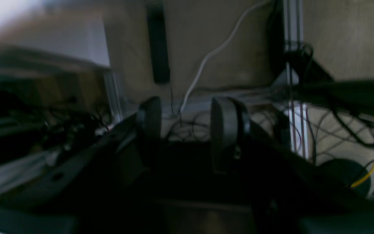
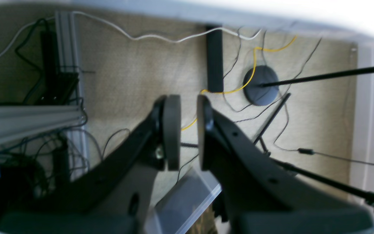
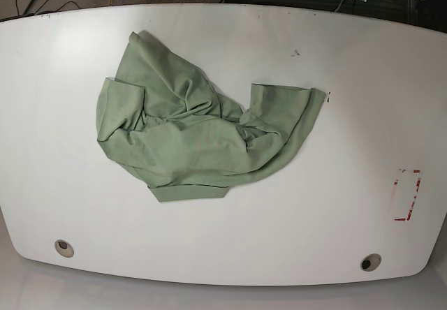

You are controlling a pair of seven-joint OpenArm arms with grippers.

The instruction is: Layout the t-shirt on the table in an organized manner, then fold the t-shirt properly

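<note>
spreading comes first: take the shirt (image 3: 188,139), crumpled left of centre on the tabletop (image 3: 335,205), by two outer edges and draw them apart. one shirt, two hands, both empty off the tabletop: left hand (image 1: 187,130) wide, right hand (image 2: 187,130) narrow.

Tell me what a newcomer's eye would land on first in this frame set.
The crumpled sage-green t-shirt, bunched left of centre on the glossy white table, stands out first. Next comes the red-marked rectangle near the table's right edge. Both wrist views look down at floor cables: the left gripper stands open and the right gripper holds nothing.
</note>
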